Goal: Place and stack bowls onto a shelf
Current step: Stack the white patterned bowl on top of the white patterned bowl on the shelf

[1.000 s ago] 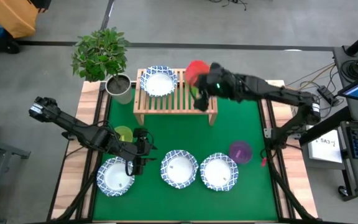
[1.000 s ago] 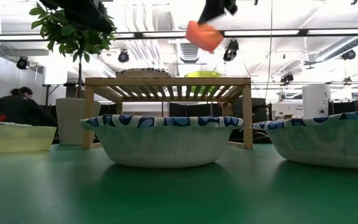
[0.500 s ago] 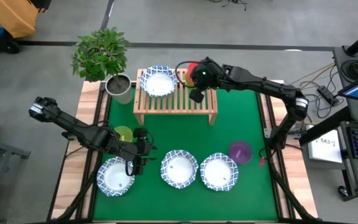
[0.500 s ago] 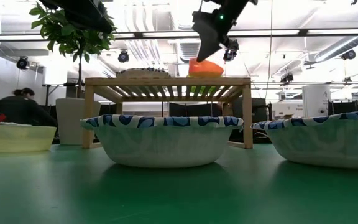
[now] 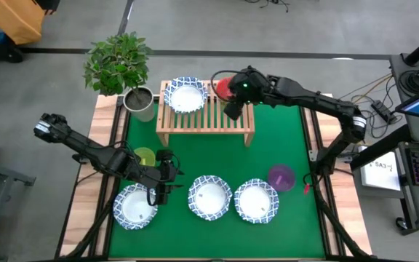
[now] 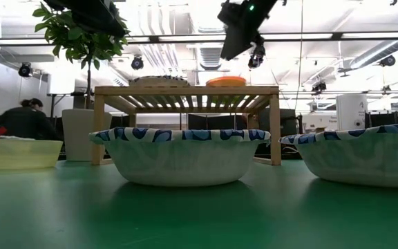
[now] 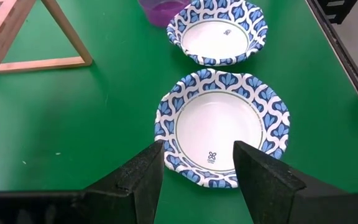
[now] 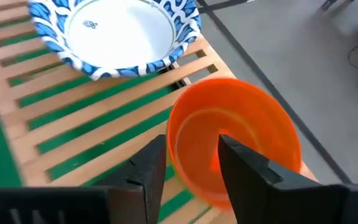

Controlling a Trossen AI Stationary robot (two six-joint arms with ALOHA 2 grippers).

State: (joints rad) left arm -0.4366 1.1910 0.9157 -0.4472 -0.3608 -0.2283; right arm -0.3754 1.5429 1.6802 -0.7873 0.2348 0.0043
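Observation:
An orange bowl (image 8: 235, 140) sits in a green bowl on the shelf (image 5: 206, 116), at the slatted top's far right corner (image 6: 226, 81). My right gripper (image 8: 191, 171) hangs open just above it (image 6: 232, 47), touching nothing. Left of the orange bowl, a white, blue-rimmed bowl (image 5: 186, 94) also rests on the shelf. Three more such bowls (image 5: 137, 207) (image 5: 210, 196) (image 5: 257, 201) sit in a row near the table's front. My left gripper (image 5: 162, 180) hovers open between the left and middle bowls; the middle bowl (image 7: 219, 127) shows past its fingers.
A small green bowl (image 5: 145, 156) sits just left of my left gripper, and a purple bowl (image 5: 281, 177) lies at the right. A grey pot with a plant (image 5: 141, 102) stands at the shelf's left end. Green mat lies bare between the shelf and the front bowls.
My right gripper has carried the orange bowl down from above the shelf's right end and set it in the green bowl at the far right corner. It has then opened and let go. The bowl, tilted in the hold before, now sits level.

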